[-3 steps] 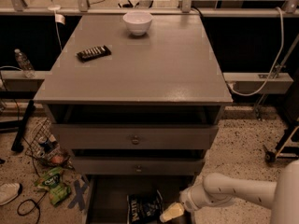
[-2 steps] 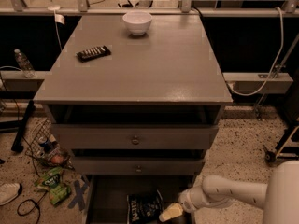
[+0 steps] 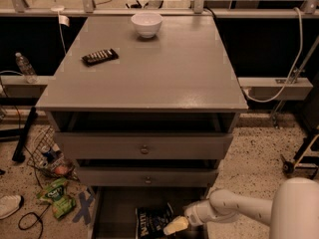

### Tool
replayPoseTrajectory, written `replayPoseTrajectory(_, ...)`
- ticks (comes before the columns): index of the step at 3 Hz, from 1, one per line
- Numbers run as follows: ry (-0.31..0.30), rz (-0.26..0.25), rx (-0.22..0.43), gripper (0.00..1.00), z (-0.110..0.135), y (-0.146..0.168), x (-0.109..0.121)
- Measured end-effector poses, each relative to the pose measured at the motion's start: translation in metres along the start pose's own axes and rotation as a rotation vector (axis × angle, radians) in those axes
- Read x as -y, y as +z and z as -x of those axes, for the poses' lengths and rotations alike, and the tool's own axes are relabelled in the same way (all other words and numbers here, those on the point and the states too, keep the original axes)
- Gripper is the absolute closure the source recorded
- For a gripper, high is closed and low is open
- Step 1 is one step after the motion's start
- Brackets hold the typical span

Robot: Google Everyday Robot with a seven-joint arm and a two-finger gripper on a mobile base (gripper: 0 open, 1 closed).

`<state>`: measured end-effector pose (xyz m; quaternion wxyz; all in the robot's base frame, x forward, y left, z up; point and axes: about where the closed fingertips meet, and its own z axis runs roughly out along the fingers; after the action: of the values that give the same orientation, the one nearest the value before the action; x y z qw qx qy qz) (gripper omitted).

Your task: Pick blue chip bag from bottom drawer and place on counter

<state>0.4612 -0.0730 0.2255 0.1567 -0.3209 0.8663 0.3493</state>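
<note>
Change since earlier: the gripper has been edged slightly leftward, closer to the blue chip bag. The bag itself has not been shifted. More of the robot's white body is now taken in at the right edge.

Camera view, gripper: it is held low at the open bottom drawer, at the end of the white arm reaching in from the right. Its pale tip is set against the bag's right edge, seemingly touching. Whether it is open or closed cannot be told.

Camera view, bag position: the bag is laid flat inside the bottom drawer, toward the front and right of centre. Its lower part is cut off by the frame.

Camera view, bag appearance: a dark blue, crinkled surface is seen, with white lettering turned sideways and a pale edge on the gripper's side.

Camera view, drawers: the bottom drawer is pulled out and dark inside. The two knobbed drawers above it are pushed in.

Camera view, counter: on the grey counter a white bowl is placed at the back and a remote control toward the left.

Camera view, floor: green snack bags are scattered left of the cabinet, well apart from the drawer.

Progress: the drawer is open and has been reached, and the bag is not yet lifted. Securing the grasp is judged to be the step in hand. Lifting, carrying upward and setting down on the counter are left.
</note>
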Motion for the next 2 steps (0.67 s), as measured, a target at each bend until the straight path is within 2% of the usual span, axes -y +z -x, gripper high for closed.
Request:
replayPoseTrajectory(1, -0.021, 0.065, 0.027, 0.00, 0.006, 0.033, 0.000)
replayPoseTrajectory(2, -0.040, 0.106, 0.029, 0.00, 0.007, 0.053, -0.002)
